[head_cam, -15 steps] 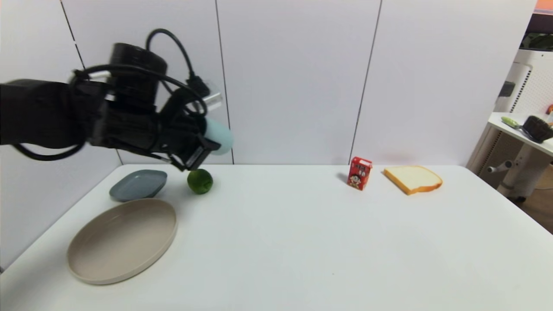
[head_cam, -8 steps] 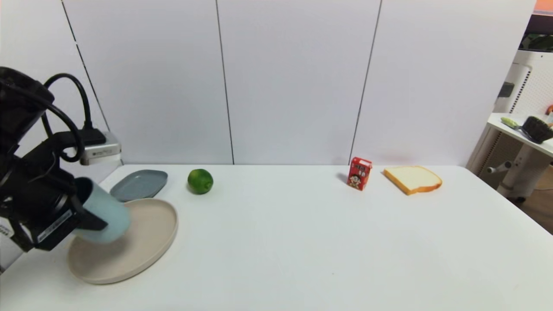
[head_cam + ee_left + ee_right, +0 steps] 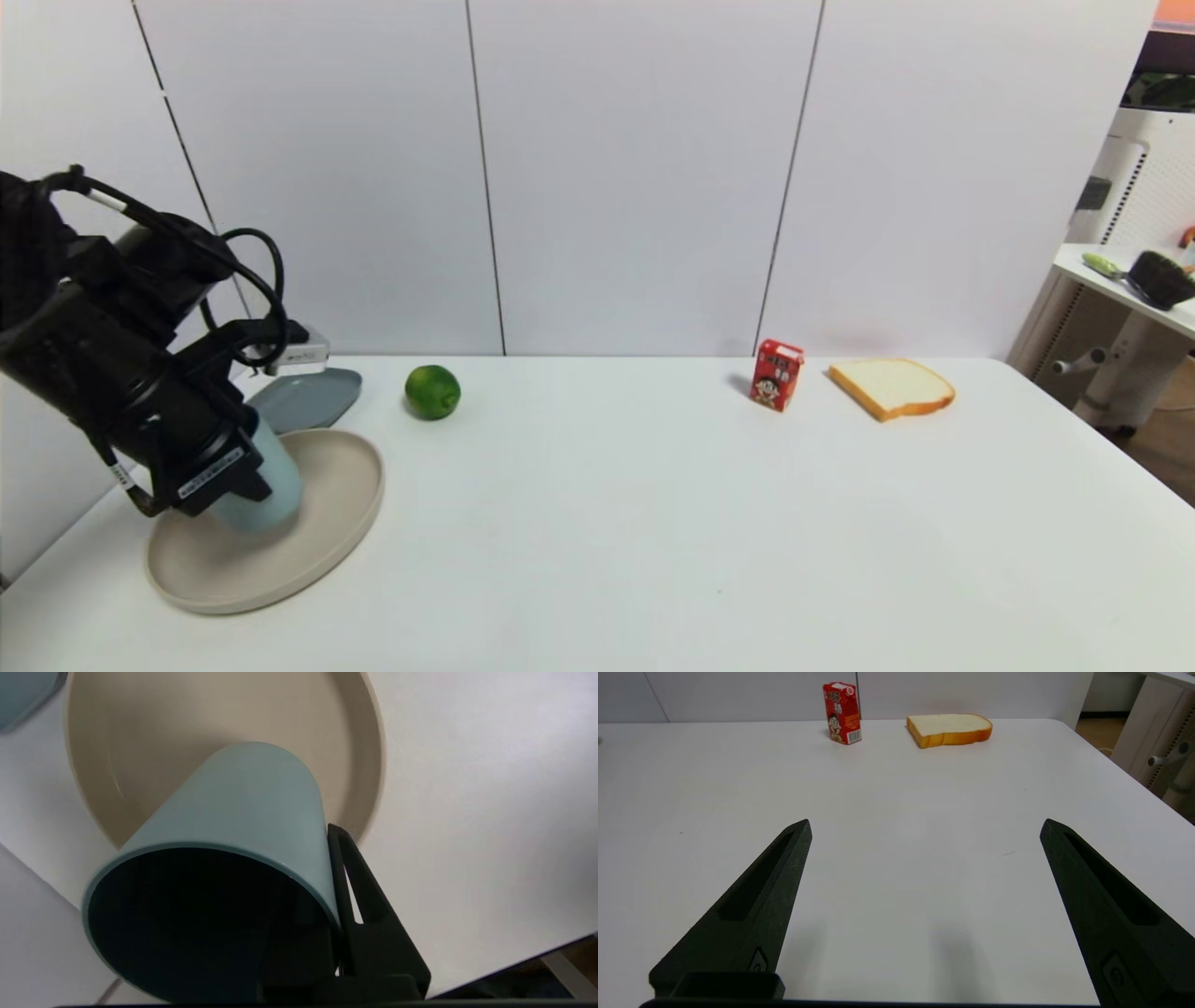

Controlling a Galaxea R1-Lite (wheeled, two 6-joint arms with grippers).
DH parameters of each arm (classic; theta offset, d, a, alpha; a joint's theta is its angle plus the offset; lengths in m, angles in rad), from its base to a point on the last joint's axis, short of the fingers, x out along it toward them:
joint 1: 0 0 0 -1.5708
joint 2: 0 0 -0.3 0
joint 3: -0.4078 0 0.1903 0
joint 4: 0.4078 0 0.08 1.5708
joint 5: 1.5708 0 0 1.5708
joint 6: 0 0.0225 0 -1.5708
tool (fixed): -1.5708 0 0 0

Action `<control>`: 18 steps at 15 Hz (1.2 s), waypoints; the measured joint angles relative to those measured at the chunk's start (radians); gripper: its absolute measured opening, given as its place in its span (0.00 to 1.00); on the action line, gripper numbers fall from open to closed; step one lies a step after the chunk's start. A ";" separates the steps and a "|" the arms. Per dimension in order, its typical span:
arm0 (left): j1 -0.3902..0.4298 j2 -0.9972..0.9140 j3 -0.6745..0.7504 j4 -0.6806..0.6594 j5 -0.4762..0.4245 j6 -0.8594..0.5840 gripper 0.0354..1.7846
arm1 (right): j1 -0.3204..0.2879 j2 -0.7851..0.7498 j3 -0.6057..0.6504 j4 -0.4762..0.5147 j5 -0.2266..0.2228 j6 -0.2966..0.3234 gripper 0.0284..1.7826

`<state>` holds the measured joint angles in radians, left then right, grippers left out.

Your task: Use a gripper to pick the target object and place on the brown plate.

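My left gripper (image 3: 229, 476) is shut on the light blue-teal cup (image 3: 275, 481), pinching its wall with one finger inside and one outside. The cup is tilted over the middle of the brown plate (image 3: 327, 523), its base at the plate's surface; I cannot tell if it touches. In the left wrist view the cup (image 3: 243, 807) fills the middle, its dark opening towards the camera, with the plate (image 3: 187, 714) behind it and the outer finger (image 3: 369, 900) against its side. My right gripper (image 3: 924, 828) is open and empty above bare table; it is out of the head view.
A grey-blue rounded-square plate (image 3: 313, 397) lies just behind the brown plate. A lime (image 3: 432, 391) sits beside it. A small red carton (image 3: 777, 374) and a bread slice (image 3: 892, 386) stand at the far right. The white table (image 3: 653, 523) ends at a wall.
My left gripper has carried the cup from high above the lime down and to the left onto the brown plate, and has turned it more upright. Nothing else moved.
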<state>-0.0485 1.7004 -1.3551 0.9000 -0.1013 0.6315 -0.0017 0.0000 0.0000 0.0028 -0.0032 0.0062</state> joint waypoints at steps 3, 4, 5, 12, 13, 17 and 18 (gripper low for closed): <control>0.001 0.061 -0.012 -0.008 -0.001 0.006 0.04 | 0.000 0.000 0.000 0.000 0.000 0.000 0.95; 0.001 0.071 -0.013 -0.009 -0.001 0.007 0.10 | 0.000 0.000 0.000 0.000 0.000 0.000 0.95; 0.003 0.079 -0.013 -0.009 -0.002 0.006 0.21 | 0.000 0.000 0.000 0.000 0.000 0.000 0.95; 0.007 0.082 -0.016 -0.012 -0.006 0.006 0.65 | 0.000 0.000 0.000 0.000 0.000 0.000 0.95; 0.007 0.070 -0.019 -0.015 -0.005 0.006 0.69 | 0.000 0.000 0.000 0.000 0.000 0.000 0.95; 0.007 -0.054 -0.051 -0.024 -0.005 -0.022 0.79 | 0.000 0.000 0.000 0.000 0.000 0.000 0.95; 0.007 -0.107 -0.053 -0.026 -0.005 -0.045 0.81 | 0.000 0.000 0.000 0.000 0.000 0.000 0.95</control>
<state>-0.0413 1.5934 -1.4081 0.8736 -0.1066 0.5864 -0.0017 0.0000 0.0000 0.0028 -0.0032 0.0057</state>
